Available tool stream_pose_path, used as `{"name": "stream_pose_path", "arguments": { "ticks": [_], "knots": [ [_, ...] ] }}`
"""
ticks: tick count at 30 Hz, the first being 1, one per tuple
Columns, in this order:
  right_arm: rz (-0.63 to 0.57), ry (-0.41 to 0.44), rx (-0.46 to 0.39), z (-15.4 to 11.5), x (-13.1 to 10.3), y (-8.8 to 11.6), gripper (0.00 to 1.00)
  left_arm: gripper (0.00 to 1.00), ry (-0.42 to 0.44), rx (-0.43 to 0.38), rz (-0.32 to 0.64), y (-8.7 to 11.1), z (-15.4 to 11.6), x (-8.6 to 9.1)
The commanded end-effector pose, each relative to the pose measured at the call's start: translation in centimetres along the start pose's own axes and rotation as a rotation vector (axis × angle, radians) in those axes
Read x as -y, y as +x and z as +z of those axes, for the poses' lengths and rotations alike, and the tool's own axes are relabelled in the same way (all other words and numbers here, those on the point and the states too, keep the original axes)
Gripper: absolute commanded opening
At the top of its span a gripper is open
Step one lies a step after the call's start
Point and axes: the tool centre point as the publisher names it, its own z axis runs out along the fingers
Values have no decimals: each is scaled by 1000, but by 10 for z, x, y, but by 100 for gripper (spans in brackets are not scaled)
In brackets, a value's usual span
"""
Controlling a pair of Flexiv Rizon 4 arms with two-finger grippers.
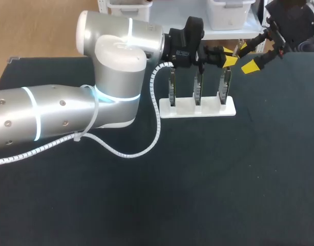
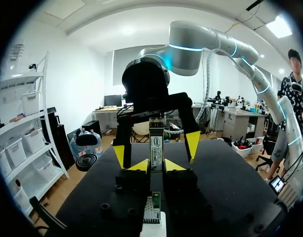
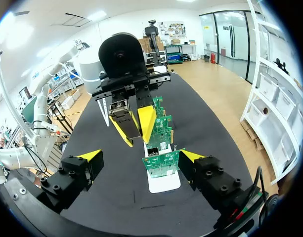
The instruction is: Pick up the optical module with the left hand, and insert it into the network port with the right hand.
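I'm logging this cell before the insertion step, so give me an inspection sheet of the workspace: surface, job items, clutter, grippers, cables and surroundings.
Surface: black table, carrying the stand.
Job's things: module held in the air above the boards, not in a port; three green boards standing in a row in a white stand.
Clutter: nothing seen.
Grippers: left gripper shut on the module; right gripper open, facing it close by, holding nothing.
Cables: white coiled cable loops down beside the stand.
Surroundings: nothing seen reaching over the table.
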Motion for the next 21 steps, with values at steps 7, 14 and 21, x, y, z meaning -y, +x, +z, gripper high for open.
{"name": "stream_pose_path", "arguments": {
  "ticks": [7, 14, 21],
  "knots": [
    [0, 2, -1, 0, -1, 0, 100, 0, 6, -19, -2, 1, 2, -6],
    [0, 2, -1, 0, -1, 0, 100, 0, 4, -21, -2, 1, 3, -7],
    [0, 2, -1, 0, -1, 0, 100, 0, 6, -31, -11, 2, 4, -6]
  ]
}}
